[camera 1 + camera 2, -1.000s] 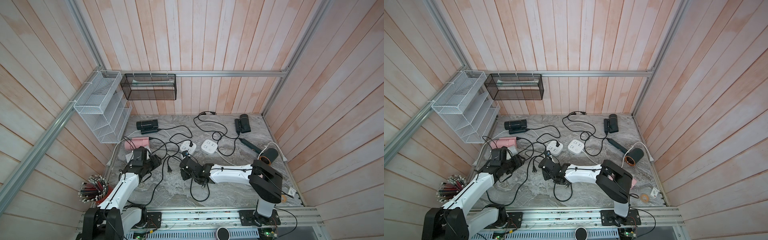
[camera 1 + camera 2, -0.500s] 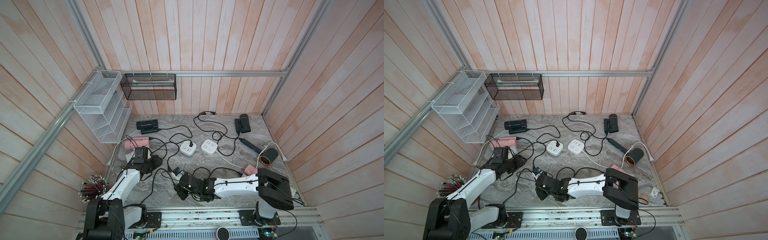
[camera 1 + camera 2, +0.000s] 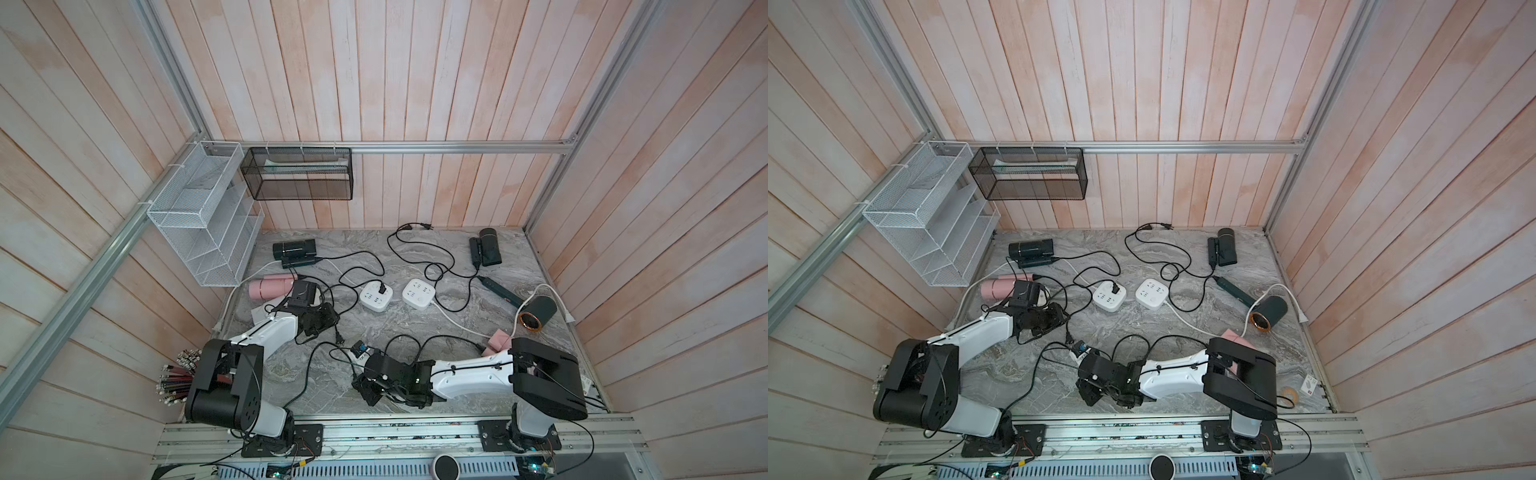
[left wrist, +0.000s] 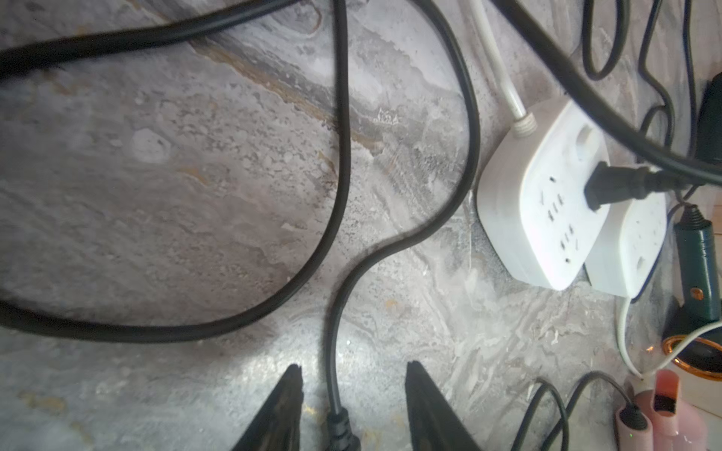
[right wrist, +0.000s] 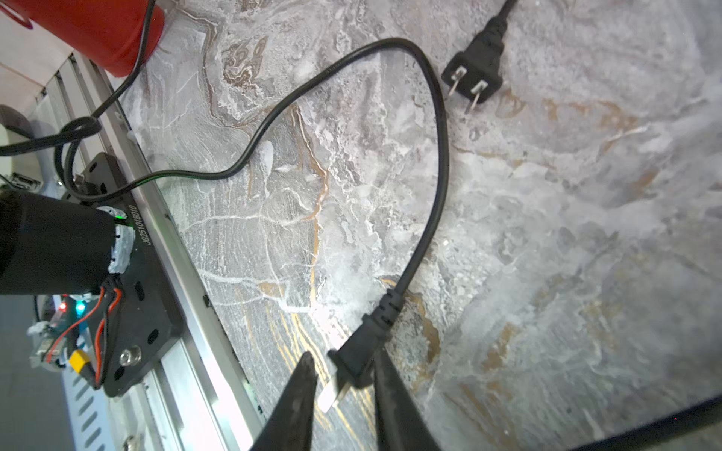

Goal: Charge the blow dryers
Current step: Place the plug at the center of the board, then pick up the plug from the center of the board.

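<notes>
plugs before sockets
in a top view: blow dryers [image 3: 270,287] ring the surface [image 3: 399,328]. left wrist: left hand [image 4: 353,367] spread astride a cord [image 4: 331,351] (no pinch yet). right wrist: right hand [image 5: 344,355] spread round a plug [image 5: 365,343]; grip its body, prongs clear.

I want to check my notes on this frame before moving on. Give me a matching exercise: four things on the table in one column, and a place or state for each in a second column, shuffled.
Things
1. blow dryer with the copper ring
2. power strip nearer the left arm
3. power strip nearer the right arm
4. black plug nearest the front rail

Place or state
a. every socket that shows is free
b. between the fingers of the right gripper, in no socket
c. has a black plug in one socket
d. lies near the wall on the right arm's side

Pairs: 1-d, 2-c, 3-a, 4-b
</notes>
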